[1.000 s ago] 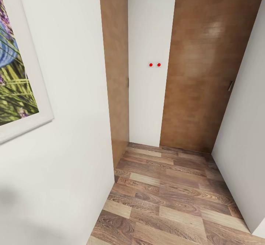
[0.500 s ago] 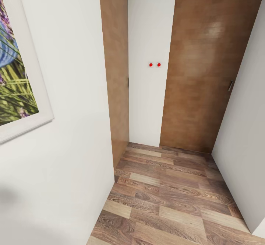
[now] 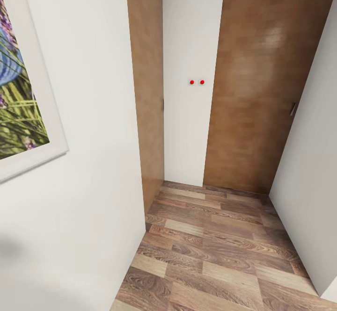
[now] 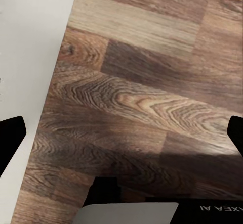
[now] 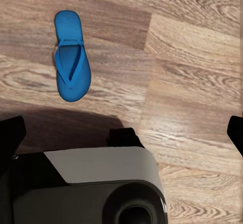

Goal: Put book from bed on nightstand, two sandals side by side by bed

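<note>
One sandal, seen in the right wrist view: a bright blue flip-flop lying flat on the light-brown wood-plank floor, sole down, its Y-shaped thong strap facing up and of the same blue. It rests wholly on the planks, apart from the robot's dark base, just outside the shadow that the base casts. Head view: the hallway's white wall carries a white-framed lavender picture, cut off at the picture's left edge.
</note>
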Robot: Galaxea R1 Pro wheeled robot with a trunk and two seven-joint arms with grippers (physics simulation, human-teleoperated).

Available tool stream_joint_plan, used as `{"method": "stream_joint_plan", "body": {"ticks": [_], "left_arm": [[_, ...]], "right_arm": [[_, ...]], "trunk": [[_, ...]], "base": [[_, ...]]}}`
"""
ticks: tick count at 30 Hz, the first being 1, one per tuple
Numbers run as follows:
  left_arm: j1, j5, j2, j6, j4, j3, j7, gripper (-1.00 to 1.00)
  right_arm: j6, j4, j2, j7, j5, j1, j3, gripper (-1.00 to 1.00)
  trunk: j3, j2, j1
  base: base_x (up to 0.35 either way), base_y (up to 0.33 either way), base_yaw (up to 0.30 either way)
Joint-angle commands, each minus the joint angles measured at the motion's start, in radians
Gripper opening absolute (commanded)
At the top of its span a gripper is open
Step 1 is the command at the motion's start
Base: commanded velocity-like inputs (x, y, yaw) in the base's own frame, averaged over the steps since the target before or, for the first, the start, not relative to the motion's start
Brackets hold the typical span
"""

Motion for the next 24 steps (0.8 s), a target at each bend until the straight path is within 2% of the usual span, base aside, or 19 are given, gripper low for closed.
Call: {"method": "stream_joint_plan", "body": {"ticks": [1, 14, 24], "left_arm": [[0.000, -0.001, 0.000, -0.001, 0.000, -0.001, 0.004, 1.00], [0.002, -0.001, 0.003, -0.089, 0.003, -0.002, 0.004, 1.00], [0.003, 0.001, 0.002, -0.113, 0.002, -0.001, 0.004, 1.00]], "right_arm": [[0.004, 0.000, 0.001, -0.007, 0.001, -0.005, 0.001, 1.00], [0.021, -0.007, 0.003, -0.017, 0.002, -0.036, 0.003, 1.00], [0.006, 0.000, 0.003, -0.018, 0.000, -0.049, 0.052, 1.00]], "trunk": [[-0.001, -0.001, 0.000], [-0.001, -0.001, 0.000], [-0.001, -0.001, 0.000]], "base": [[0.000, 0.000, 0.000], [0.000, 0.000, 0.000], [0.000, 0.000, 0.000]]}}
